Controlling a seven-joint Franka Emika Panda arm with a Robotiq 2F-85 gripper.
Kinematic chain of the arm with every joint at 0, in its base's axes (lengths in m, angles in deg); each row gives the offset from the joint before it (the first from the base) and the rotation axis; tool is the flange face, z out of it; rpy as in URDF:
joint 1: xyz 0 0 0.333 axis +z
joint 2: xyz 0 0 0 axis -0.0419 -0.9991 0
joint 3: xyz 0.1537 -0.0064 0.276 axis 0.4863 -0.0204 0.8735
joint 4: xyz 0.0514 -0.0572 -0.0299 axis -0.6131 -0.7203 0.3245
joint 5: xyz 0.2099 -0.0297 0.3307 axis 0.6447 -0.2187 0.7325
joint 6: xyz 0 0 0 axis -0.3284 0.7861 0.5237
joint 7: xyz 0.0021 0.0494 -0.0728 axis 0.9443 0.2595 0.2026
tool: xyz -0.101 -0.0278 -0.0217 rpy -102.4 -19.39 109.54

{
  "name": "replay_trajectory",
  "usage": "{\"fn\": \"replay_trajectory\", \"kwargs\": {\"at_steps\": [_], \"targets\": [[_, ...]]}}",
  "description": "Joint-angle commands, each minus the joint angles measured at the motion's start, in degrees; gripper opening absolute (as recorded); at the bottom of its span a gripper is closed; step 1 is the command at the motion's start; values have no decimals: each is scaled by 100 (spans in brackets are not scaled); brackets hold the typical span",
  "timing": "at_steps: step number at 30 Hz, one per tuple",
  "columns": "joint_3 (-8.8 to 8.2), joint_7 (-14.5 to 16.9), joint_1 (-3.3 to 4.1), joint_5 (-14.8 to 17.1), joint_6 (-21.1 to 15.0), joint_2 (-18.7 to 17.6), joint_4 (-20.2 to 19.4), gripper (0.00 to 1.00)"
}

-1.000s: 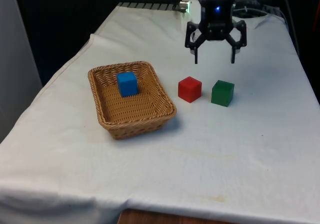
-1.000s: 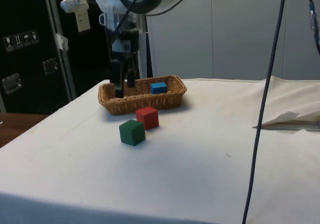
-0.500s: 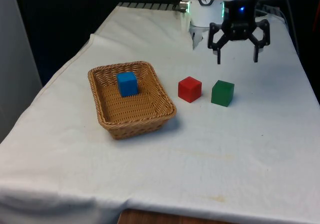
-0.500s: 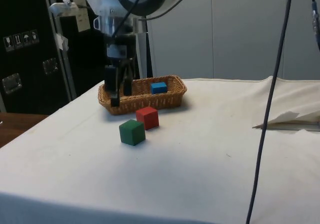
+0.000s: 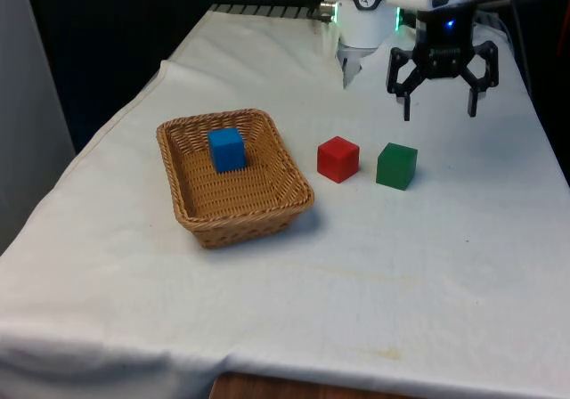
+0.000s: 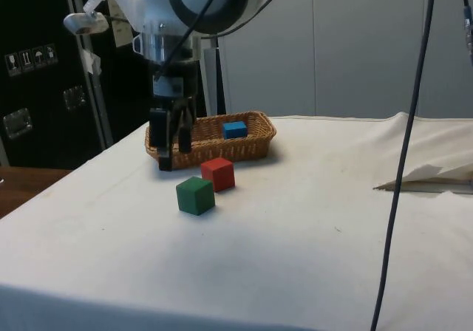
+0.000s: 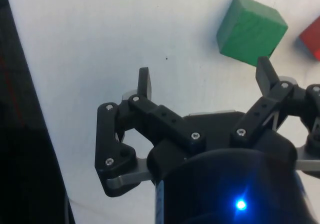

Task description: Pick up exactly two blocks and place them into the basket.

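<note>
Nearest us in the front view, bare white cloth runs wide and free toward the table's front edge. Next we come to the wicker basket, on the front view's left, with a blue block already sitting inside it. Just beside the basket, toward the front view's right, sits the red block, and near it, with a small gap, the green block. Behind them we find our gripper hanging above the cloth, fingers pointing down, spread wide and holding nothing. It sits beyond the green block and slightly toward the front view's right, with the table's edge on that side not far off.
</note>
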Motion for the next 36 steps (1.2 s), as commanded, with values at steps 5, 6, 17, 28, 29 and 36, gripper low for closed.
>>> {"fn": "replay_trajectory", "kwargs": {"at_steps": [5,6,17,28,29,36], "targets": [[6,-34,17,-11,-69,-126,0,100],[6,-34,17,-11,-80,-160,6,100],[29,-6,6,6,-264,-453,6,100],[23,11,0,-6,-321,-642,17,100],[-46,-40,29,-97,-332,-665,23,100],[-80,6,-6,-155,-304,-665,11,100]]}}
